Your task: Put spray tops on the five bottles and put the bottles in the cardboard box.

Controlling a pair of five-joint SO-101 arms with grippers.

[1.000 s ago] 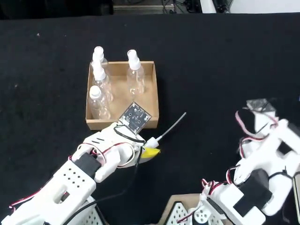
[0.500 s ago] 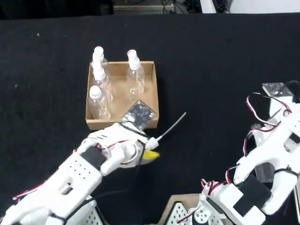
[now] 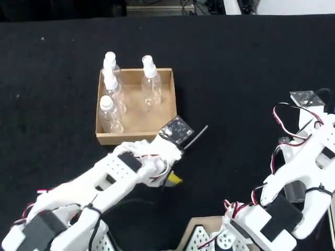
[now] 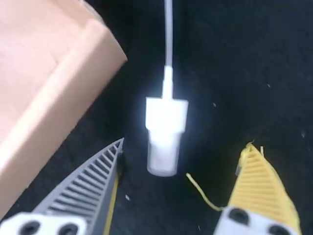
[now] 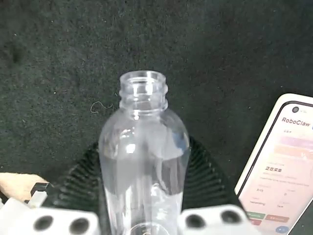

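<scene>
Table: black cloth table (image 3: 251, 73) spans the high view; both arms enter from the lower edge.

Box: open cardboard box (image 3: 137, 112) sits upper left of centre in the high view, flat on the table.

Capped bottles: four clear capped bottles stand upright in the box, each with a white top. Three line up along its left wall, at the rear (image 3: 110, 64), middle (image 3: 112, 88) and front (image 3: 109, 114). The fourth (image 3: 151, 83) stands near the rear right corner.

Spray top: a loose spray top (image 4: 166, 129) lies flat on the table just outside the box's front right corner. Its thin tube points away from the left hand, toward the upper right of the high view.

Left arm: white left arm (image 3: 104, 180) runs from the lower left of the high view up to the box's front right corner.

Left hand: the left hand (image 4: 185, 147) is low over the table with its fingers spread wide. The grey finger (image 4: 98, 171) is on the box side and the yellow finger (image 4: 257, 181) on the other. The spray top's head lies between the two tips, nearer the grey one. Neither finger touches it.

Right arm: right arm (image 3: 298, 178) occupies the lower right of the high view, well apart from the box.

Right hand: the right hand (image 5: 145, 161) is closed around the open bottle, with a dark ribbed finger on each side.

Open bottle: clear open bottle (image 5: 144, 132) has a bare threaded neck with no top on it.

Phone: a phone (image 5: 276, 166) lies on the table beside the right hand, screen lit.
</scene>
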